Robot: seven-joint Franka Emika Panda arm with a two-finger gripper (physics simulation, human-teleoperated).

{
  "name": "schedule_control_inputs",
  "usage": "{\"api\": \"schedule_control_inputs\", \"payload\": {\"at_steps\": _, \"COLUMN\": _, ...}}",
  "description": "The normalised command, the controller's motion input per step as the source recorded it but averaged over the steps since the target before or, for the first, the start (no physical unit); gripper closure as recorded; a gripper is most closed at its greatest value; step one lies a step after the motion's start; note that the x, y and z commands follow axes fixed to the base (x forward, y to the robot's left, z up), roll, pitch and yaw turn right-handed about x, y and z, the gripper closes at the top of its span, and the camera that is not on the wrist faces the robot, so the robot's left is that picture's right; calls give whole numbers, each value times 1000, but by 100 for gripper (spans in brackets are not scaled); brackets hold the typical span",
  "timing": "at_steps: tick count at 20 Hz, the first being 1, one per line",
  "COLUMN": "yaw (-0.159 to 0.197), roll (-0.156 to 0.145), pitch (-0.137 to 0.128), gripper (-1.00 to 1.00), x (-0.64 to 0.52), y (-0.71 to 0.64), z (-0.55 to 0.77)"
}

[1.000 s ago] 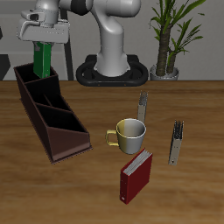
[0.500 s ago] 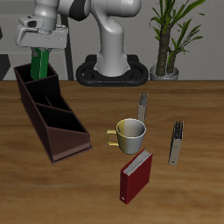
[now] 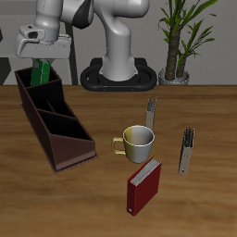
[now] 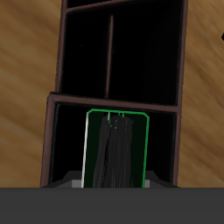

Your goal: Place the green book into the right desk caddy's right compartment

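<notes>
green book (image 3: pixel 42 71) held upright in closed jaws, lower edge inside the right compartment (image 3: pixel 37 89) of brown caddy (image 3: pixel 56 130) near tabletop's back edge; upright so it slots between walls.

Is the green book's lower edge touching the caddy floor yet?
Cannot tell. In the exterior view the caddy's wall hides the green book's lower edge; the wrist view looks down past the book into a dark bay, showing neither contact nor gap.

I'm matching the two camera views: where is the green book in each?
Exterior view: the green book hangs upright from the pincer, partly inside the far end bay of the right desk caddy.
Wrist view: the green book stands on edge above that bay.
Shared landmark: the caddy's inner dividers.
</notes>
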Motion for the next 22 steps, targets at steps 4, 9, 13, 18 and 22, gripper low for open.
{"api": "schedule_control_inputs", "payload": {"at_steps": 4, "yaw": -26, "roll": -21, "pitch": 60, "gripper": 100, "x": 126, "y": -62, "z": -210}}
{"api": "schedule_control_inputs", "payload": {"at_steps": 9, "yaw": -7, "roll": -8, "pitch": 71, "gripper": 100, "x": 37, "y": 2, "z": -157}}
{"api": "schedule_control_inputs", "payload": {"at_steps": 13, "yaw": -17, "roll": -6, "pitch": 85, "gripper": -100, "x": 3, "y": 25, "z": -98}}
{"api": "schedule_control_inputs", "payload": {"at_steps": 18, "yaw": -10, "roll": -10, "pitch": 9, "gripper": -100, "x": -43, "y": 2, "z": 42}}
{"api": "schedule_control_inputs", "payload": {"at_steps": 22, "yaw": 3, "roll": -3, "pitch": -34, "gripper": -100, "x": -125, "y": -59, "z": 152}}
